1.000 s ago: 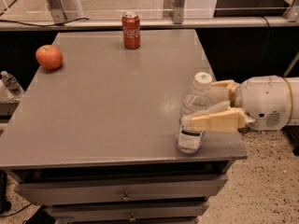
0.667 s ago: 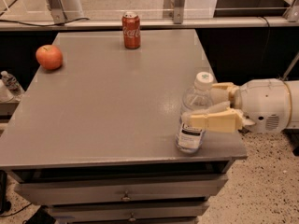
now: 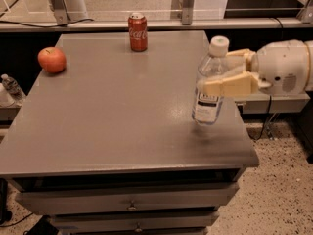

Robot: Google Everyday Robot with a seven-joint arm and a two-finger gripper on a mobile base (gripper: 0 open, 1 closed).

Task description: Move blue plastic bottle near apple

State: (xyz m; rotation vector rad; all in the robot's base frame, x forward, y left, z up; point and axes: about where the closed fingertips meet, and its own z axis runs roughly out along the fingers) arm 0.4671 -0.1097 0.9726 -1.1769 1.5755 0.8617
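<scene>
Currently, my end effector (image 3: 215, 72) is closed around the blue plastic bottle (image 3: 207, 103), with one tan finger (image 3: 230, 85) across its near side above the label and the other behind it below the cap. The bottle sits slightly tilted in the grip over the right part of the surface (image 3: 122, 111). Its base appears just clear of the surface, with a shadow beneath.

The bottle is clear ribbed plastic with a white cap and a white-and-dark label. The apple (image 3: 52, 59) is round, smooth and red-orange. It rests near the far left edge, well apart from the bottle. A red cylindrical can (image 3: 138, 32) stands at the far edge between them. The surface is flat, matte grey.
</scene>
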